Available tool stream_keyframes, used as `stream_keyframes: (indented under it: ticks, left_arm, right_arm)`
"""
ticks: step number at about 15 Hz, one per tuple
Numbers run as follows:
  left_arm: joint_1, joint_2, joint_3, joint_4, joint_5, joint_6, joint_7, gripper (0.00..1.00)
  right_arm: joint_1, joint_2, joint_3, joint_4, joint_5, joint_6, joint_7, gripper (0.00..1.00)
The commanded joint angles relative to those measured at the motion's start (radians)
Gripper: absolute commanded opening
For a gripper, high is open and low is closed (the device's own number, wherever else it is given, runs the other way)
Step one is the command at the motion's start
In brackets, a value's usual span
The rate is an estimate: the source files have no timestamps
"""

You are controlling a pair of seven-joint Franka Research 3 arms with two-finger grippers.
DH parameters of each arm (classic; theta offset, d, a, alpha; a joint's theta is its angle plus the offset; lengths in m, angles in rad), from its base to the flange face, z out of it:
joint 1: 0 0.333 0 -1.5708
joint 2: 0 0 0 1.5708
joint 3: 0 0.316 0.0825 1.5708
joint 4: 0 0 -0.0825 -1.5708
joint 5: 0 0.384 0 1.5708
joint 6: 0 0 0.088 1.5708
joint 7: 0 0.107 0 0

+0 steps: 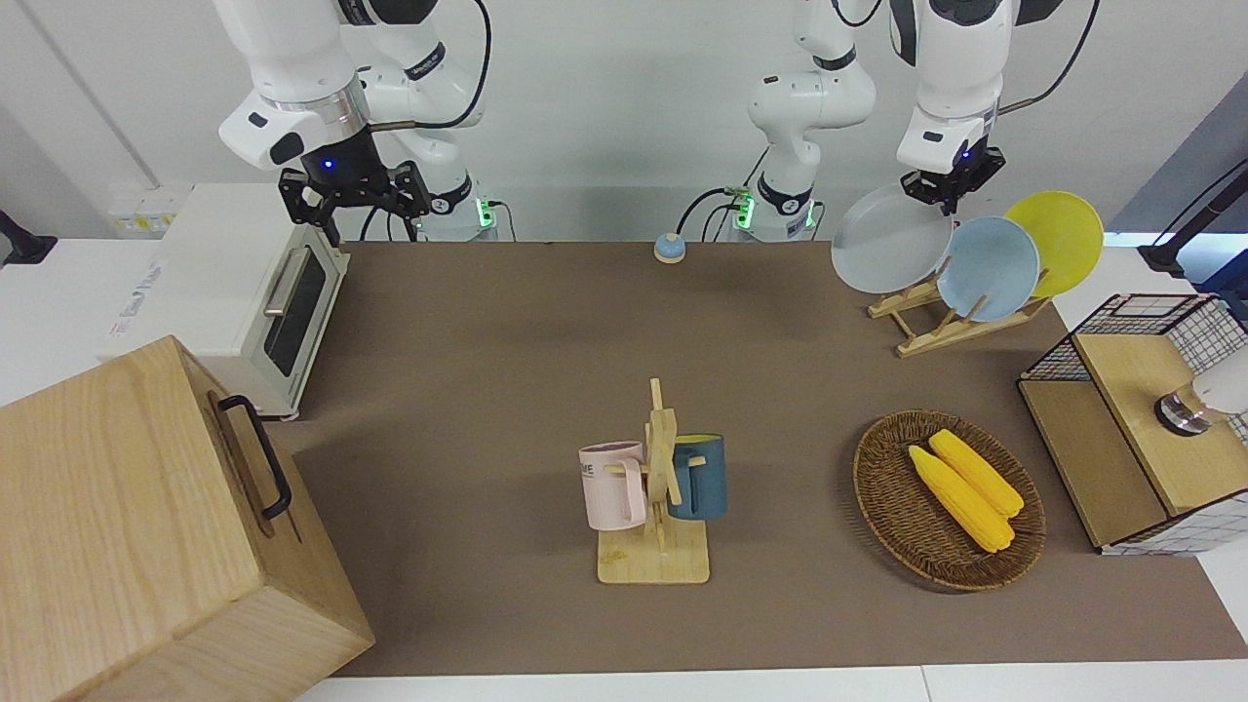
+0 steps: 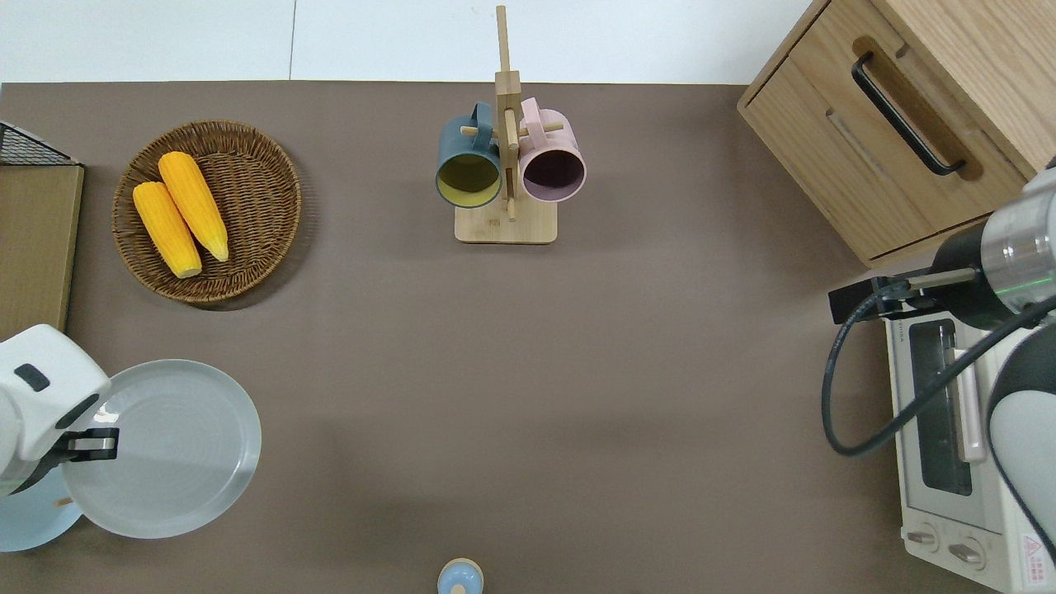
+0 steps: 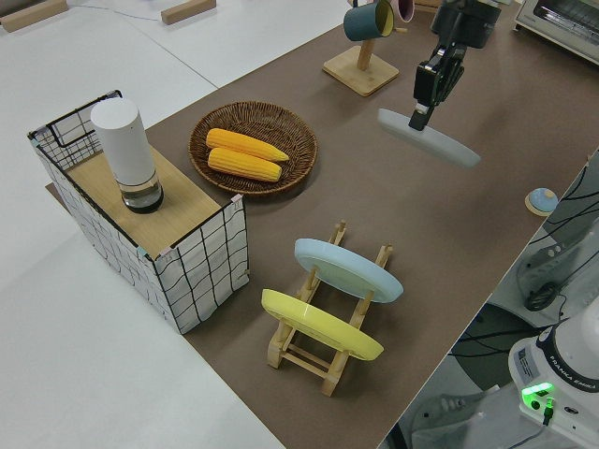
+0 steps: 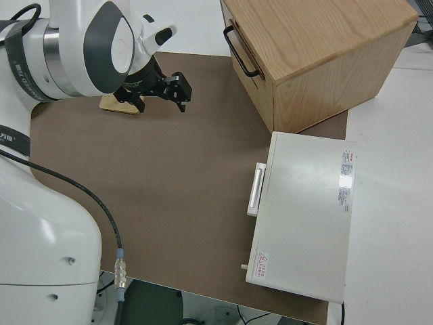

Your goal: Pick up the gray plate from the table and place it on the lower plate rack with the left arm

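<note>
Left gripper pinching the gray plate by its rim, holding it airborne beside the rack, right gripper parked, spread wide.

Brown table. Mug tree mid far edge; corn basket, wire crate toward left arm's end; plate rack, small blue knob, perhaps button, near robots' edge; wooden cabinet, toaster oven at right arm's end.
</note>
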Motion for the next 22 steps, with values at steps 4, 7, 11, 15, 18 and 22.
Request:
stream_keyframes:
  ticks: [4, 7, 11, 15, 18, 22]
  left_arm:
    - [-0.012, 0.021, -0.1, 0.015, 0.259, -0.135, -0.091, 0.0]
    - [-0.012, 0.039, -0.137, -0.018, 0.372, -0.187, -0.156, 0.0]
    - [-0.013, 0.056, -0.139, -0.09, 0.435, -0.198, -0.258, 0.0]
    - [-0.016, 0.105, -0.183, -0.162, 0.484, -0.202, -0.399, 0.0]
    - [-0.017, 0.197, -0.235, -0.177, 0.504, -0.247, -0.549, 0.0]
    - [-0.01, 0.228, -0.239, -0.177, 0.523, -0.247, -0.605, 0.0]
  right_arm:
    - [-0.019, -0.003, 0.016, 0.009, -0.002, -0.014, 0.013, 0.983]
    - [-0.019, -0.001, 0.018, 0.009, -0.002, -0.014, 0.013, 0.983]
    - [-0.019, -0.003, 0.018, 0.009, -0.002, -0.014, 0.013, 0.983]
    - [-0.019, -0.003, 0.018, 0.009, -0.002, -0.014, 0.013, 0.983]
    - [-0.019, -0.003, 0.018, 0.009, -0.002, -0.014, 0.013, 0.983]
    - [-0.019, -0.003, 0.018, 0.009, -0.002, -0.014, 0.013, 0.983]
